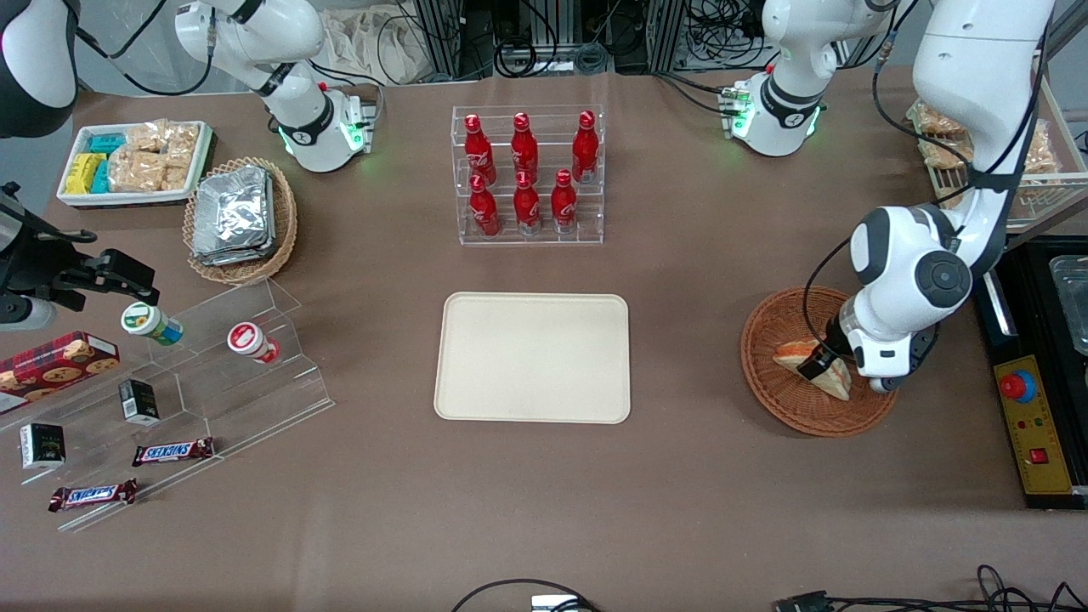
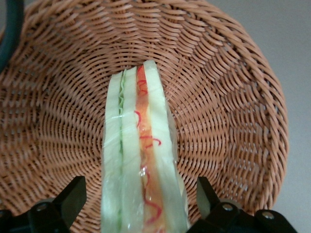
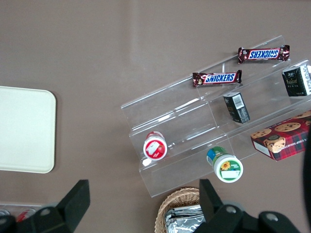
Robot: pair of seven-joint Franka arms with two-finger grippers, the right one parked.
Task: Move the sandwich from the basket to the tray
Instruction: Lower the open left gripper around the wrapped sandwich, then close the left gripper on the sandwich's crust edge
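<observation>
The sandwich [image 1: 799, 350], a wrapped wedge of pale bread with orange-red and green filling, lies in the reddish-brown wicker basket [image 1: 756, 374] toward the working arm's end of the table. My gripper [image 1: 820, 362] is lowered into the basket over the sandwich. In the left wrist view the sandwich [image 2: 141, 145] stands on edge between the two black fingers [image 2: 74, 196], with a gap on each side, so the gripper [image 2: 138, 194] is open and holds nothing. The basket's weave [image 2: 233, 111] surrounds it. The cream-beige tray [image 1: 533, 357] lies bare at the table's middle.
A clear rack of red bottles [image 1: 529, 174] stands farther from the front camera than the tray. Toward the parked arm's end are a tan basket of foil packets [image 1: 240, 219], a white snack tray [image 1: 136, 161] and a clear stepped stand [image 1: 212, 374]. A control box [image 1: 1033, 425] sits beside the basket.
</observation>
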